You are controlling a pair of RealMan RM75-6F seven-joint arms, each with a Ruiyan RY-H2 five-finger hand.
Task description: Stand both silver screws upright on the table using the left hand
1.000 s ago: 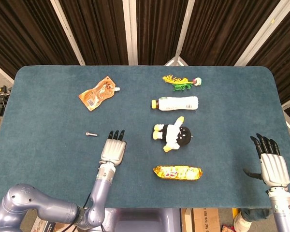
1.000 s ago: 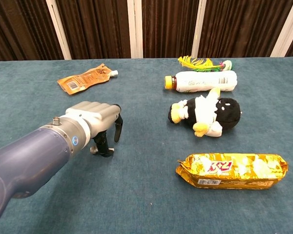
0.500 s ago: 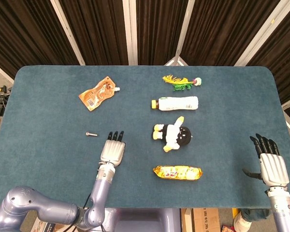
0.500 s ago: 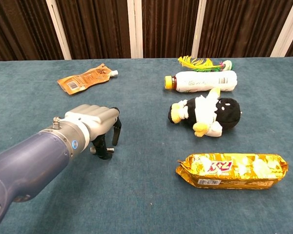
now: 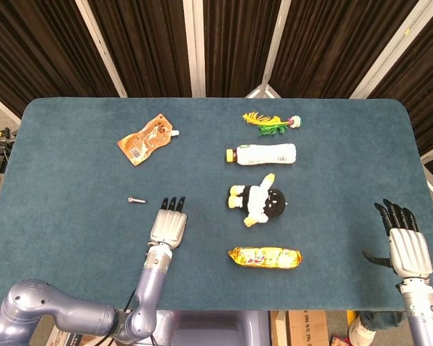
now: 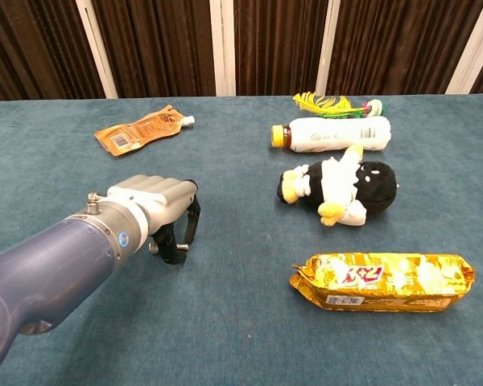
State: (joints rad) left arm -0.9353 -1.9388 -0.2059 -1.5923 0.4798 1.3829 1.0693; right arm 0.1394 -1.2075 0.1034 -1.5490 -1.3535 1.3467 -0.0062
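One silver screw [image 5: 136, 200] lies flat on the blue table [image 5: 72, 158], a short way left of my left hand's fingertips. In the chest view a second screw [image 6: 154, 247] shows between the thumb and the bent fingers. My left hand [image 5: 169, 223] hovers low over the table, its black fingers [image 6: 181, 237] bent downward and apart from the thumb, with that screw held between them. No second screw shows in the head view. My right hand [image 5: 408, 245] hovers at the table's right front edge, fingers stretched out and holding nothing.
An orange pouch [image 5: 146, 140] lies at the back left. Right of my left hand lie a white bottle [image 5: 263, 153], a black-and-white plush penguin [image 5: 260, 204], a gold snack bag [image 5: 265, 256] and a yellow-green feather toy [image 5: 270, 122].
My left hand has drawn back slightly toward me, away from the screw on the table. That screw and the right hand have not moved.
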